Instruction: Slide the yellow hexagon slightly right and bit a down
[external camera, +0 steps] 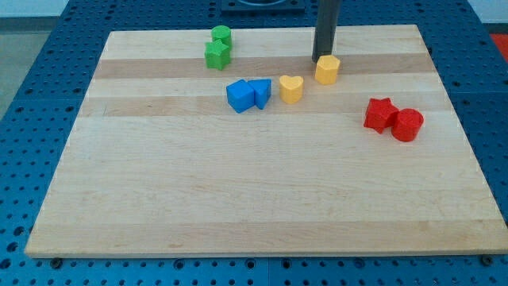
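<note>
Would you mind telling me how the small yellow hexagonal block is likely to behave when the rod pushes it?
The yellow hexagonal block looks squat, so it probably slides rather than tips. The wooden board seems smooth, favouring easy sliding. My tip sits at its upper-left edge, so it may rotate slightly.

The counter [238,199] is pale, smooth, matt wood with visible grain; on it, the yellow hexagon [327,70] looks like smooth plastic.

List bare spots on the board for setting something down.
Bare: everything below the blue blocks and red blocks, plus the left side. Crowded: top strip, with green blocks, yellow heart, yellow hexagon, my tip.
</note>
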Tool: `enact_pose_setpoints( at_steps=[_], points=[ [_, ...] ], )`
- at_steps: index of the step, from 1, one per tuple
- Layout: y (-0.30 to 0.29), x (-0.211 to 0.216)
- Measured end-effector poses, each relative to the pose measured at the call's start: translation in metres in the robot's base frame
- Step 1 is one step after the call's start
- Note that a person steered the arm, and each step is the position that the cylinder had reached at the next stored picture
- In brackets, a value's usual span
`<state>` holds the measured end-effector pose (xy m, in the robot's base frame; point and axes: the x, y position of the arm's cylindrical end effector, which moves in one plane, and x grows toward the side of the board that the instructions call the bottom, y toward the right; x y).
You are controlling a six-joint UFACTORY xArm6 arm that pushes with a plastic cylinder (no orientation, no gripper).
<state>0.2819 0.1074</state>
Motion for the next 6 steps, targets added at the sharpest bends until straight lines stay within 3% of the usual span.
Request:
enact_pose_setpoints(
  at_steps=[2, 6],
  points=[
    [0.015, 0.002],
    [0.006, 0.054]
  ],
)
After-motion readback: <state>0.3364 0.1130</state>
